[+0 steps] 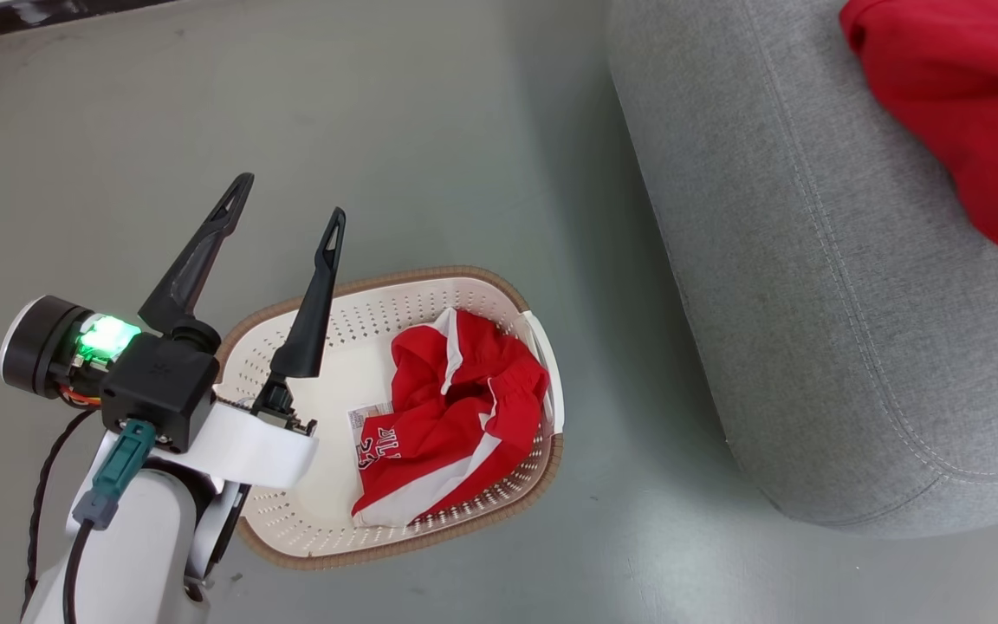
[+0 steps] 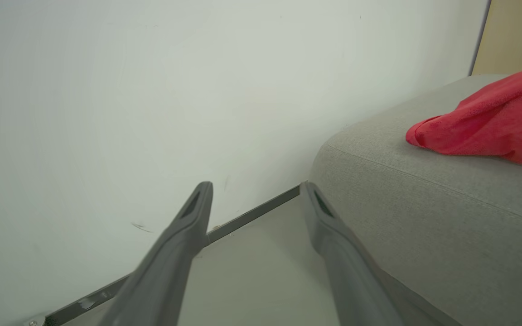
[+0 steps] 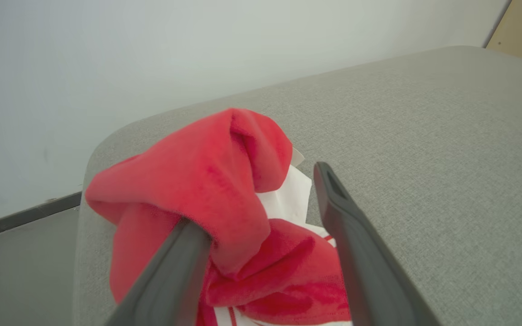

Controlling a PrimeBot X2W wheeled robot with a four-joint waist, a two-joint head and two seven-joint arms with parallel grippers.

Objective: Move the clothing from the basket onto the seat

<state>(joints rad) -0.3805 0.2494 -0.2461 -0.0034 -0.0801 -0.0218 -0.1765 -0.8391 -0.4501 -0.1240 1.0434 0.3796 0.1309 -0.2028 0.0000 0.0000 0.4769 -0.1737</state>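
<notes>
The fingers of our left gripper (image 1: 291,195) stand wide apart and hold nothing, at the left side of the basket (image 1: 326,494). In the basket lies one crumpled red garment (image 1: 456,416) with white stripes and lettering. Further right, on the seat (image 1: 811,303), a second red garment (image 3: 184,181) rests; the fingers of our right gripper (image 3: 256,194) are spread too, with one fold draped over one finger. We judge both pieces light, soft and limp, so we would pinch a raised fold on top of the heap.
</notes>
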